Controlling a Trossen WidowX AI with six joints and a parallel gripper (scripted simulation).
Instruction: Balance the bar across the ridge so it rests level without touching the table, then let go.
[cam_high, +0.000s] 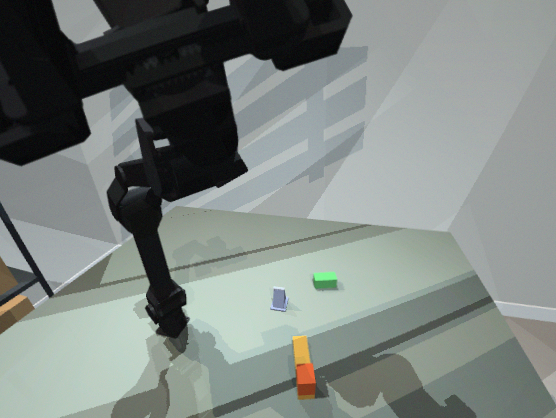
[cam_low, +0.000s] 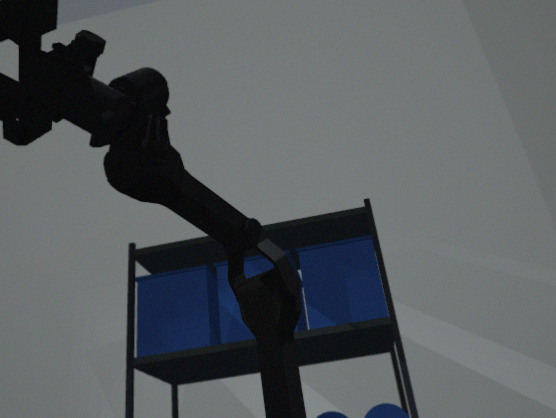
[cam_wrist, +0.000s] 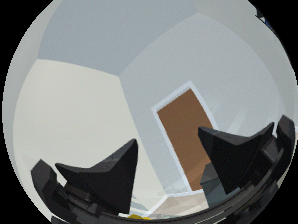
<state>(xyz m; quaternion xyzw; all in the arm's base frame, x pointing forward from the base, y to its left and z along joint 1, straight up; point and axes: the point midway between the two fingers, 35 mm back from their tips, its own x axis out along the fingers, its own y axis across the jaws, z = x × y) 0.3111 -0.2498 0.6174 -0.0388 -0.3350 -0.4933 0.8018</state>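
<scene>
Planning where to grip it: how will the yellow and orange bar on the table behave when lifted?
The bar looks rigid and boxy, so it should neither flop nor roll. Its orange end is thicker, so it is probably end-heavy and may tip if gripped mid-length. The flat sides likely suit the open gripper.
</scene>
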